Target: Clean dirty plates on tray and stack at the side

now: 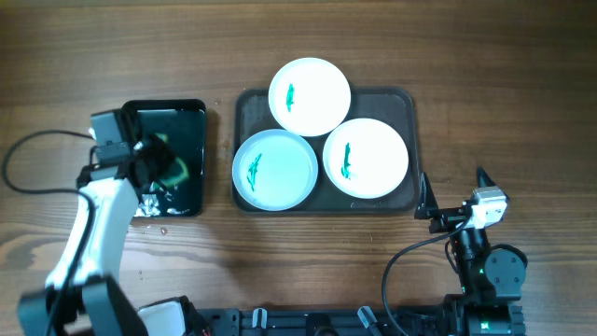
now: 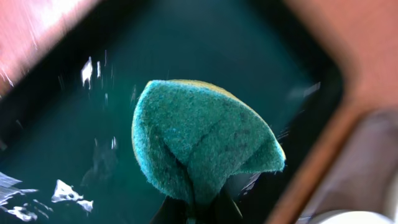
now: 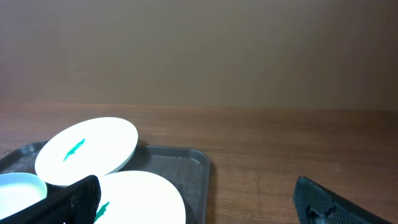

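left gripper [image 2: 193, 210] clenched on green sponge [image 2: 199, 140] over black tray [image 1: 189, 118]. right gripper [image 1: 452, 187] released, 4 o'clock of grey tray [image 1: 244, 108] holding three smeared plates [image 1: 310, 96].

We see a wooden table [image 1: 504, 56] w/ mid-brown boards, grain running left-right, darker streaks here & there. Behind it, right wrist view, a plain taupe wall [image 3: 199, 50] meets the tabletop's far edge. Light soft & even, shadows faint.

- Three plates [image 1: 366, 157] crowd the grey tray [image 1: 403, 105] mid-desk (the far one overhangs its rim).
- A narrow bare strip parts it from the black tray [image 1: 191, 131], blocked by the left gripper [image 2: 194, 214] pinching a sponge [image 2: 199, 137].
- Wood toward the right edge lies open past the splayed right gripper [image 1: 451, 175].
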